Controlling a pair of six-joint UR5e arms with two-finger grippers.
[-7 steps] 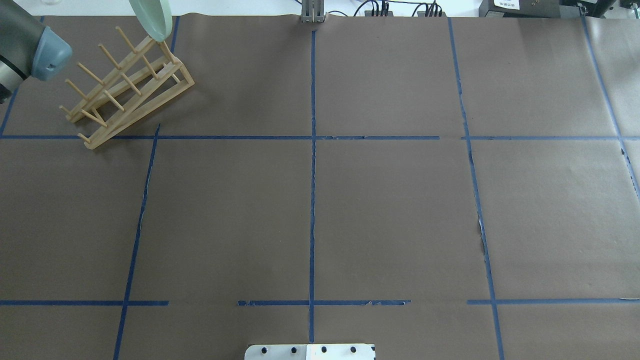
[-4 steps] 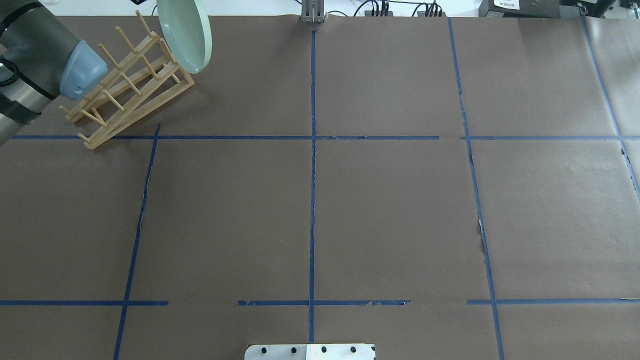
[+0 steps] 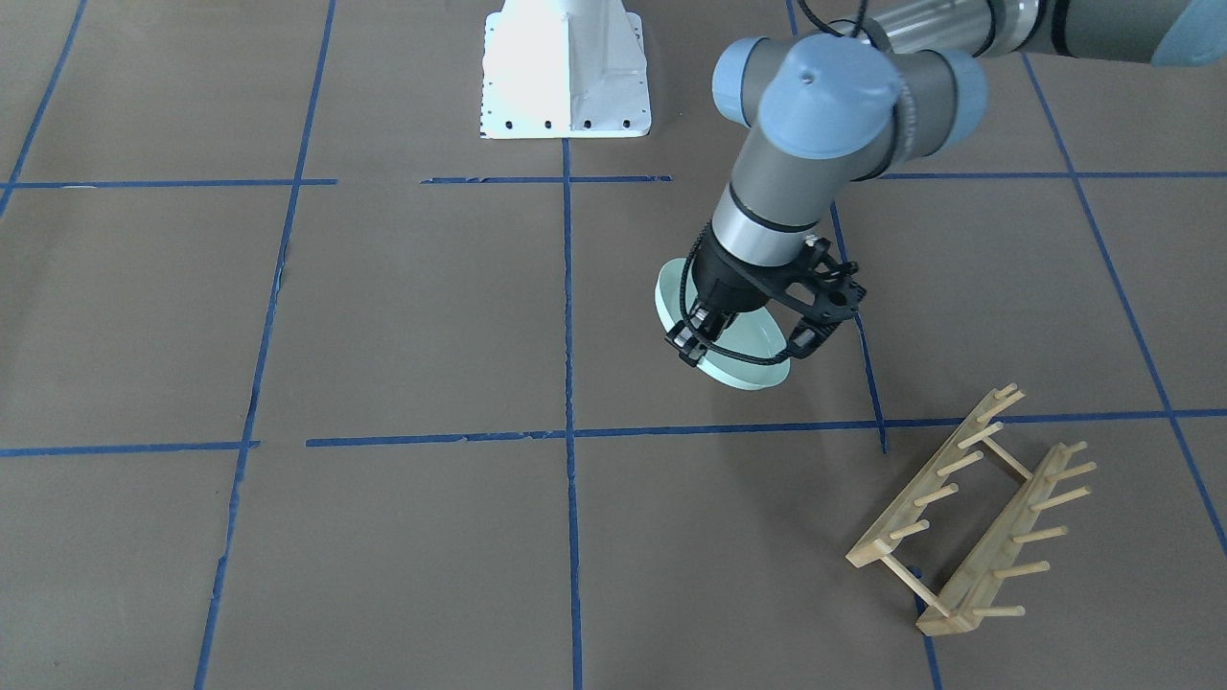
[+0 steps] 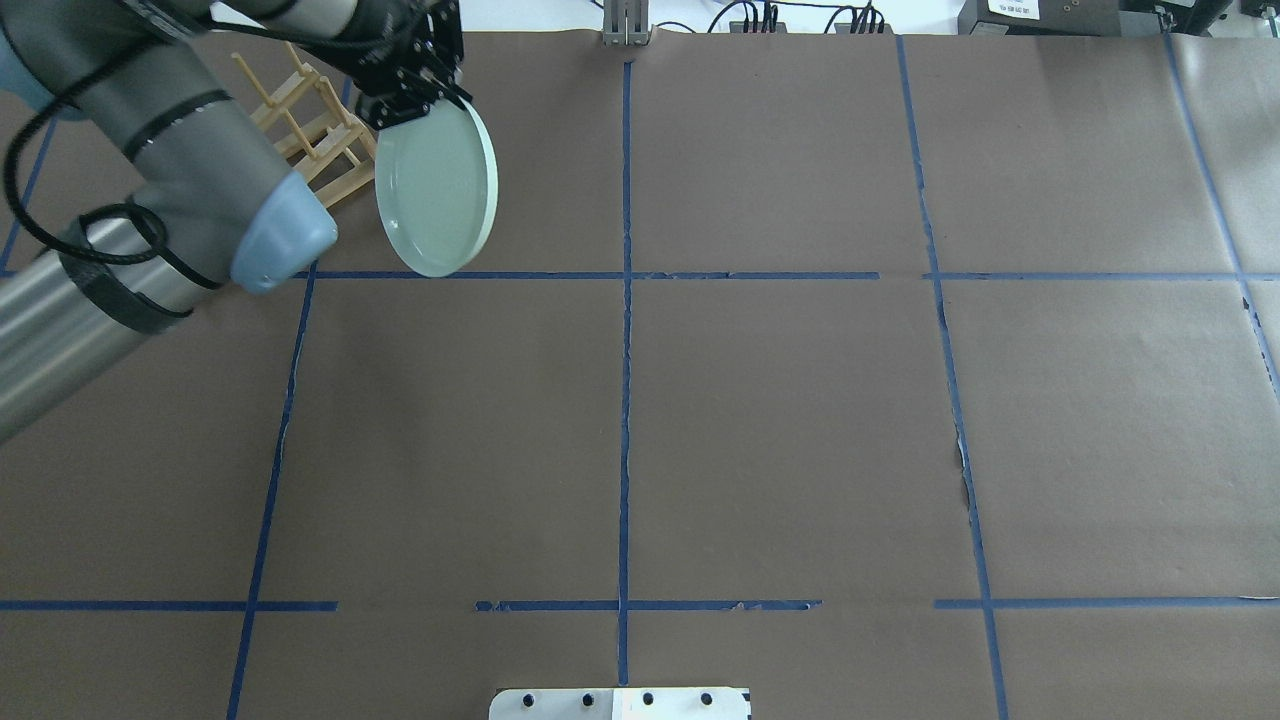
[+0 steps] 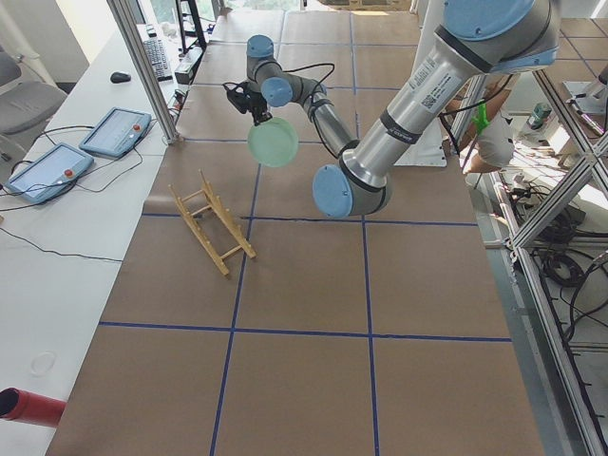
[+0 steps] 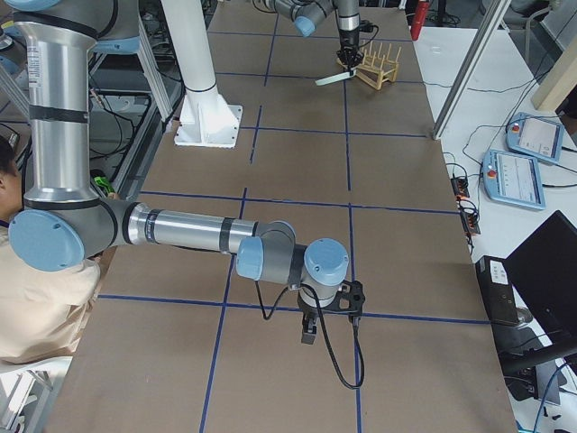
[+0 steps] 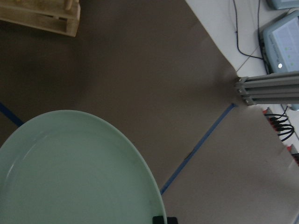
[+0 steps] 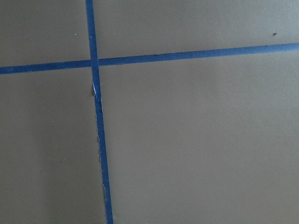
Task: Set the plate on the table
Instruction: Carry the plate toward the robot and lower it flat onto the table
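Plate (image 4: pixel 435 190): swung clear of rack (image 3: pixel 944 618) since earlier, left gripper (image 4: pixel 415 100) clamped on its rim; mid-carry, apparently needing levelling and lowering onto table (image 4: pixel 800 420); right gripper (image 6: pixel 308 336) open.

**No Writing Clear Enough to Read**

A white label (image 4: pixel 1012 8) is showing on a black box (image 4: pixel 1080 12) at the overhead view's top edge. A printed sticker (image 5: pixel 432 74) is showing on the left arm (image 5: pixel 394 133). Both are appearing too small to read.

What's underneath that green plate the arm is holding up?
Only the table: brown paper with blue tape lines. The plate hangs tilted in the left gripper, above the surface. The patch straight below it is hidden by the plate in the overhead and wrist views.
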